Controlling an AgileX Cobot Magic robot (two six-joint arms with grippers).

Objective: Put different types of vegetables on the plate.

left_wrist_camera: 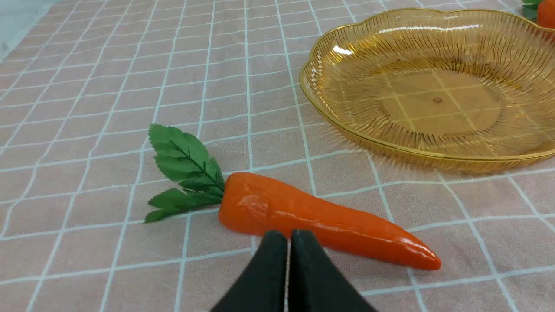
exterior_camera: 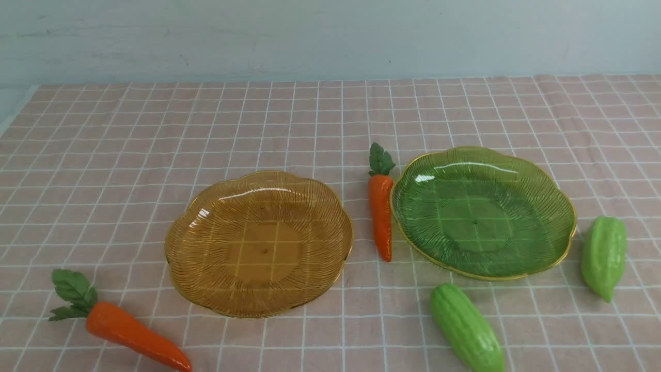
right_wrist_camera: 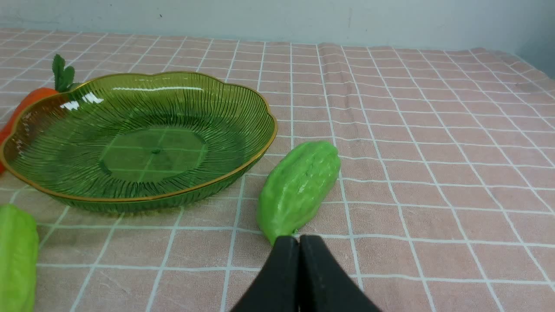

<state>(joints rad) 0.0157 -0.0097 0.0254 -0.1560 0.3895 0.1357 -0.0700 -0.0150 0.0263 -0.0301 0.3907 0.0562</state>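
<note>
**Both grippers pinched shut, all four vegetables on the cloth**

My left gripper (left_wrist_camera: pixel 288 236) is pressed fully together, its black fingers flat against each other and holding nothing. It hangs close by the near carrot (left_wrist_camera: pixel 303 212), which is glossy orange, tapers to a blunt point and has dark green cloth-like leaves. My right gripper (right_wrist_camera: pixel 299 240) is likewise closed to a seam and empty, near the pointed end of the right gourd (right_wrist_camera: pixel 299 190), which is light green, waxy and ridged.

Both plates are see-through ribbed plastic with scalloped gold rims: the amber plate (exterior_camera: pixel 258 206) on my left and the green plate (exterior_camera: pixel 483 212) on my right. The second carrot (exterior_camera: pixel 381 212) lies between them, hard against the green rim. The second gourd (exterior_camera: pixel 467 328) lies in front of the green plate. All four rest on the pink checked cloth (exterior_camera: pixel 155 155), outside the plates.
</note>
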